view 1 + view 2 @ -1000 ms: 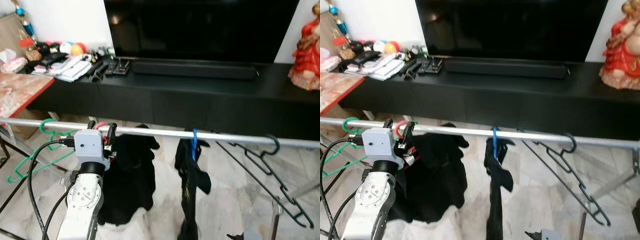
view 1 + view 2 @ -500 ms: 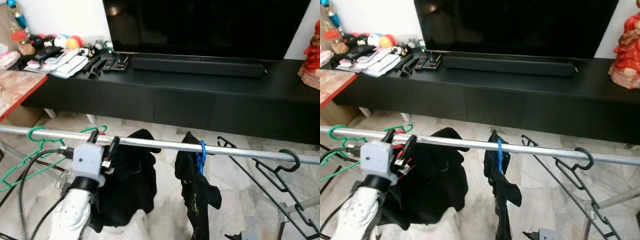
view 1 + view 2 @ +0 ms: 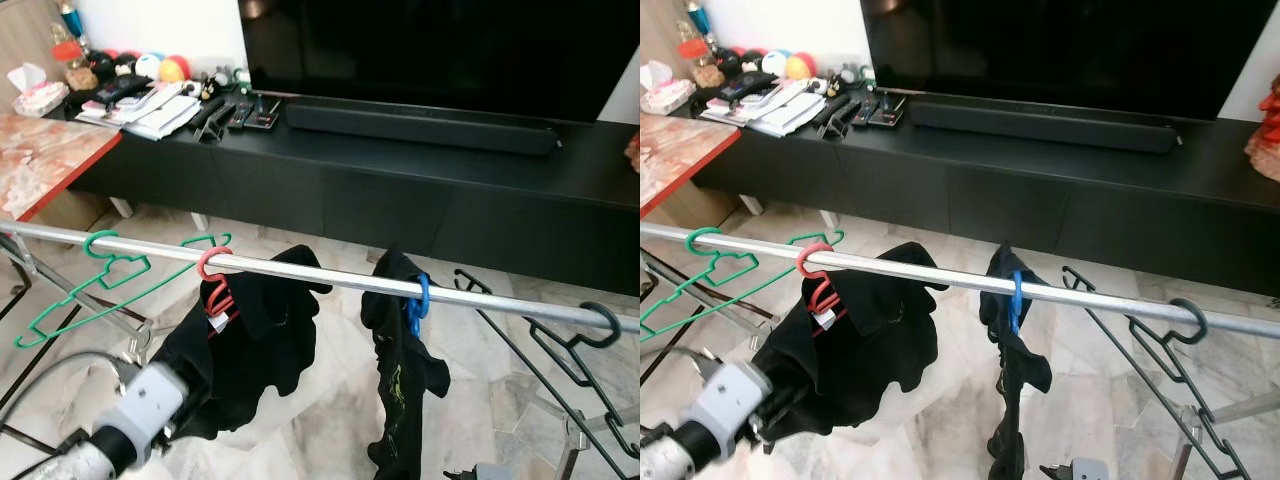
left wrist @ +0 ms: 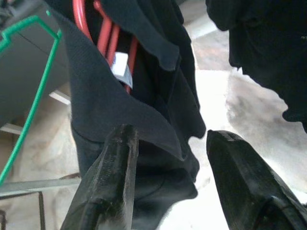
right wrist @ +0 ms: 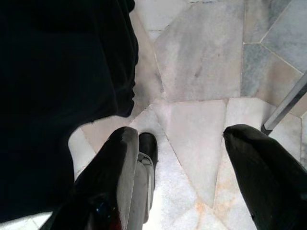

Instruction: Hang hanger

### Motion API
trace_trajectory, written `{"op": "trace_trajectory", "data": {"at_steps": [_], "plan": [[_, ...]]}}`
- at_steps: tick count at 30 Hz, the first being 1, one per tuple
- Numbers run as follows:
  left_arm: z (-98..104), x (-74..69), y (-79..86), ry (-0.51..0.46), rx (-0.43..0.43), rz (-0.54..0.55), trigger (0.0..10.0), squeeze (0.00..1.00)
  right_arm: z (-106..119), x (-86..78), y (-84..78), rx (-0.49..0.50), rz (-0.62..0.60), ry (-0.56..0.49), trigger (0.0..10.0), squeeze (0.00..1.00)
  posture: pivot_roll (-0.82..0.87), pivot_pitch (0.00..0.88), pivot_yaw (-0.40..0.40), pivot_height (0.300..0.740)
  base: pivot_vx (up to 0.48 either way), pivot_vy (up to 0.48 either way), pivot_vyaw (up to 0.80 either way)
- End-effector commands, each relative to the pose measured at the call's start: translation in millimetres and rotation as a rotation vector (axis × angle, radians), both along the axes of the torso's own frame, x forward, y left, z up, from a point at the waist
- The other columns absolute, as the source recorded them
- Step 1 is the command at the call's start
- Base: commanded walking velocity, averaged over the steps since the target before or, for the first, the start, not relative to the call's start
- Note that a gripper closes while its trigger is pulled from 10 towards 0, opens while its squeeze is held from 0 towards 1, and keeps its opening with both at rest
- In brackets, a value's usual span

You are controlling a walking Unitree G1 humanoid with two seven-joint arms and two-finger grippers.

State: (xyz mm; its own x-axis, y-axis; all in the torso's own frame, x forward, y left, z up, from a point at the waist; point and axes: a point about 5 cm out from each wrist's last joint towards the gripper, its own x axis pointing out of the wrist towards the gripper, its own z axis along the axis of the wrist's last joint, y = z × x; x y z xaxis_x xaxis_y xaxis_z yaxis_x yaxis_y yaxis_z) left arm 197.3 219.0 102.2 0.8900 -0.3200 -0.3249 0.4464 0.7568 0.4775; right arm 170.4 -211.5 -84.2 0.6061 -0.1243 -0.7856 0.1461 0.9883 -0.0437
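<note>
Left gripper (image 4: 168, 182) now lowered off the rail (image 3: 300, 270), fingers spread before the black garment (image 3: 250, 340) on the red hanger (image 3: 213, 268)

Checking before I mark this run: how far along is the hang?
Done: the red plastic hanger carrying the black garment is hooked over the silver metal rail, between the green wire hanger and the blue hanger. In hand: nothing; the left gripper is open, low by the garment's hem. Left: only clearing the arm away.
</note>
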Motion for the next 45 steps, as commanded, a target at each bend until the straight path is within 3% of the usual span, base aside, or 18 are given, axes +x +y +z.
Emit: {"op": "trace_trajectory", "data": {"at_steps": [1,5,7,8,10,11,14,21,30,36,45], "plan": [[-0.2,4.4,7.4,0.019,0.017,0.015,10.0,0.0,-3.3,-6.7,1.3,0.005,-0.001,0.022,10.0,0.0,0.07,0.193,0.034,0.74,0.0,0.0,0.0],[1.0,13.2,6.8,0.028,-0.018,0.0,10.0,0.0,-3.3,-6.3,1.8,0.006,0.001,0.023,10.0,0.0,0.08,0.192,0.032,0.74,0.0,0.0,0.0],[1.0,28.1,0.6,0.041,-0.14,-0.017,10.0,0.0,-3.4,-6.0,3.2,0.01,0.003,0.022,10.0,0.0,0.07,0.186,0.038,0.74,0.0,0.0,0.0],[0.8,29.8,-0.1,0.046,-0.154,-0.022,10.0,0.0,-3.4,-5.9,3.7,0.01,0.003,0.022,10.0,0.0,0.07,0.183,0.04,0.74,0.0,0.0,0.0],[-1.0,32.2,-5.0,0.085,-0.179,-0.068,10.0,0.0,-3.5,-5.7,4.6,0.013,0.001,0.02,10.0,0.0,0.06,0.179,0.044,0.74,0.0,0.0,0.0],[-2.1,34.4,-13.6,0.133,-0.19,-0.147,10.0,0.0,-3.5,-5.6,5.4,0.016,-0.004,0.016,10.0,0.0,0.05,0.175,0.05,0.74,0.0,0.0,0.0],[-0.9,37.8,-20.8,0.15,-0.194,-0.205,10.0,0.0,-3.5,-5.5,6.2,0.02,-0.018,0.01,10.0,0.0,0.04,0.17,0.055,0.74,0.0,0.0,0.0],[17.0,71.3,-16.3,-0.061,-0.135,-0.082,10.0,0.0,-4.0,-5.9,8.2,0.024,-0.022,0.011,10.0,0.0,0.03,0.159,0.062,0.74,0.0,0.0,0.0],[37.8,66.7,-1.6,-0.108,-0.105,-0.075,10.0,0.0,-4.3,-6.9,8.7,0.034,-0.029,0.005,10.0,0.0,0.03,0.148,0.065,0.74,0.0,0.0,0.0],[36.6,68.4,9.6,-0.119,-0.085,-0.044,10.0,0.0,-4.3,-6.7,9.4,0.039,-0.017,0.007,10.0,0.0,0.04,0.144,0.066,0.74,0.0,0.0,0.0],[28.0,69.1,1.3,-0.084,-0.173,-0.068,10.0,0.0,-4.2,-6.6,9.1,0.037,-0.027,0.005,10.0,0.0,0.03,0.154,0.066,0.74,0.0,0.0,0.0]]}}
